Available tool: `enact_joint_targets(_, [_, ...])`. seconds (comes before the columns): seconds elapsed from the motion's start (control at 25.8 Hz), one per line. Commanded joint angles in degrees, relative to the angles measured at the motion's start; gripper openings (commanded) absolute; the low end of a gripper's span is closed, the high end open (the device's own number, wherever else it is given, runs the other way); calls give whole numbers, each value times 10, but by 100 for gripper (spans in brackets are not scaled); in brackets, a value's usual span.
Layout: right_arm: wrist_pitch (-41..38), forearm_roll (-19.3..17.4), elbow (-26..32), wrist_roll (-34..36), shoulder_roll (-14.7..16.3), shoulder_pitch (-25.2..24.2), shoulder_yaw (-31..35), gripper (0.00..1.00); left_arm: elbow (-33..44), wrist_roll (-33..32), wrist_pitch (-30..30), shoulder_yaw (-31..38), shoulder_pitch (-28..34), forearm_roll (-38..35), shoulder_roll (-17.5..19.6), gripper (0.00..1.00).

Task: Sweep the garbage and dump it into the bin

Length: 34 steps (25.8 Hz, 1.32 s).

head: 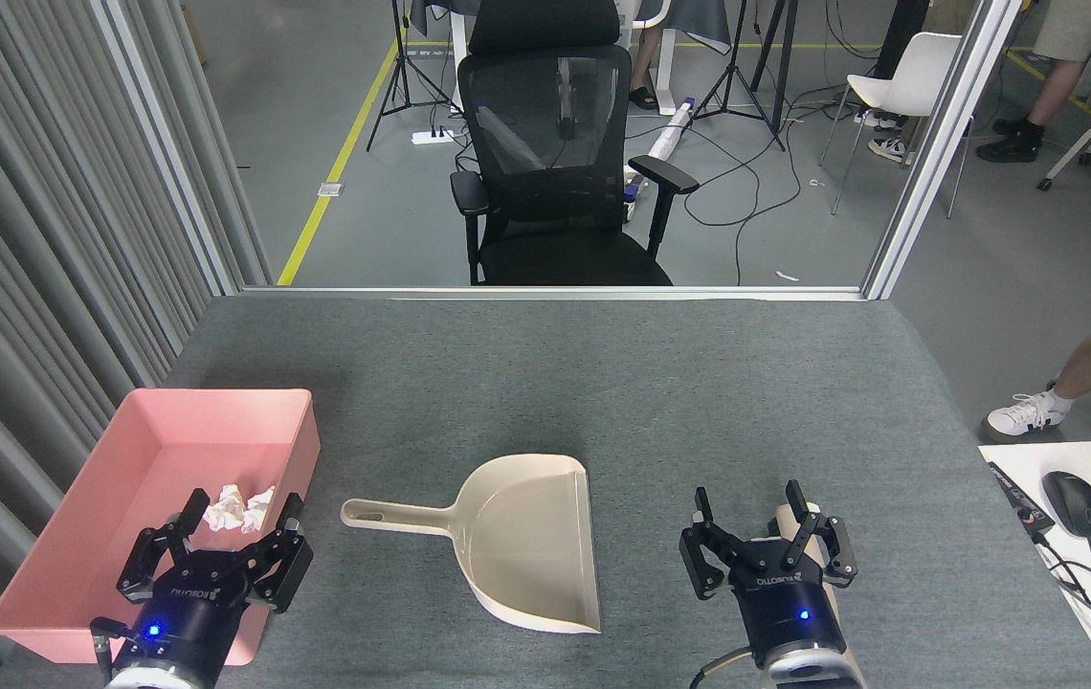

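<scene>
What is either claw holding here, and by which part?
Nothing. The left claw is open over the pink bin, clear of the dustpan handle. The right claw is open, with a beige cylinder lying behind its right finger, ungripped.

My left gripper (239, 514) is black with a small blue light, and so is my right gripper (747, 508). Just past my left fingers, two white garbage wads (237, 508) lie in the pink bin (158, 450). Between my two sets of fingers sits a beige dustpan (526, 541) on the grey speckled table (545, 373). A beige roll (788, 524) shows behind the right finger of my right gripper
</scene>
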<state>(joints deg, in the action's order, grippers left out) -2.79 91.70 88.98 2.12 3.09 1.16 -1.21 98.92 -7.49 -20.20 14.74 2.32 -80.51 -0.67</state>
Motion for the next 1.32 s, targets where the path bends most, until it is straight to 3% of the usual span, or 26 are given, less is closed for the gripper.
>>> enact_joint_targets(0.0, [-6,-16,1,4,-3,0,-3,98,0,-1,-3,0,5,1,-2,99])
enact_joint_targets(0.23, [-9,-17,2,3,-7,-9,-3,98,0,-1,2,1,7,1,-3,99])
enact_joint_targets(0.35, [-9,-17,2,4,-7,-19,-2,98,0,-2,11,-1,7,1,-28,99])
enact_joint_targets(0.5, [-6,-18,2,5,-8,-20,1,98,0,-8,17,-2,7,1,-31,99])
enact_joint_targets(1.01, [-9,-41,8,2,-7,-30,0,98,-4,-11,9,-7,-7,4,-21,99])
enact_joint_targets(1.28, [-10,-41,7,1,-3,-27,-3,98,-4,-5,8,-10,19,3,-25,99])
